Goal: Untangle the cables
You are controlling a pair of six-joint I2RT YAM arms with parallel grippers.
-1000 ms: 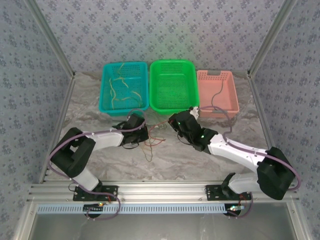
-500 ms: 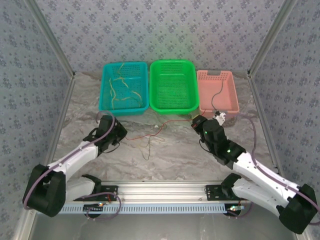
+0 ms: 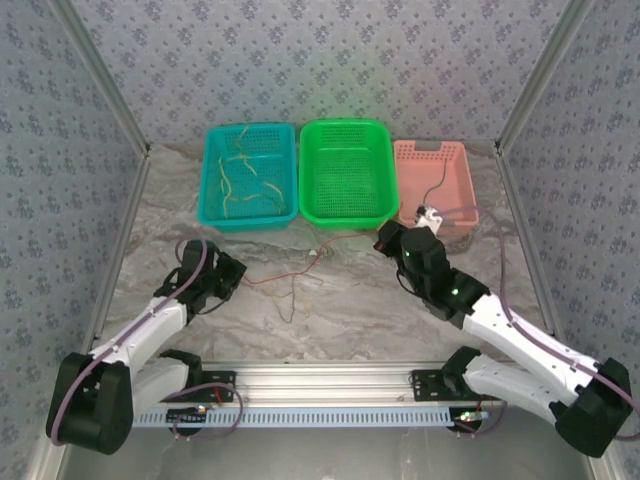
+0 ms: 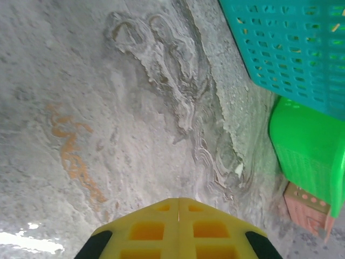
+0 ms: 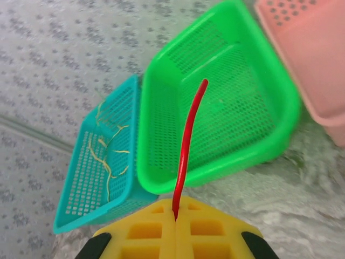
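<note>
Surveying from above: the bench (image 3: pixel 200 230) carries three baskets along its 12 o'clock edge, with the teal basket (image 3: pixel 207 180) at 11, the green basket (image 3: pixel 345 222) at 12 and the pink basket (image 3: pixel 472 200) at 1. The left arm (image 3: pixel 150 320) reaches to 9 o'clock of the bench centre and the right arm (image 3: pixel 500 320) to 2 o'clock. The right jaws are clamped on the red-brown cable (image 5: pixel 186 145), pinching it close to its end. The left jaws are pressed together. The wrist view shows no wire between them, so I cannot tell whether they hold the cable's far end. Yellow cables (image 3: pixel 240 185) lie in the teal basket and a black cable (image 3: pixel 437 190) lies in the pink one. Risk, as judged: the red-brown span looks nearly taut, with loose strands dangling toward 6 o'clock at mid-span. Pulling further apart could cinch that snarl tighter instead of freeing it. The short pinch at the right jaws could let the wire slip out. If the left end is not truly held, it drops and the tension is lost. The span also passes just beside the green basket's near rim and might snag it. Long axis: roughly 9 to 3 across the bench, lifting toward 2 at the right end. In the right wrist view it points from the jaws to 12, curling toward 1.
</note>
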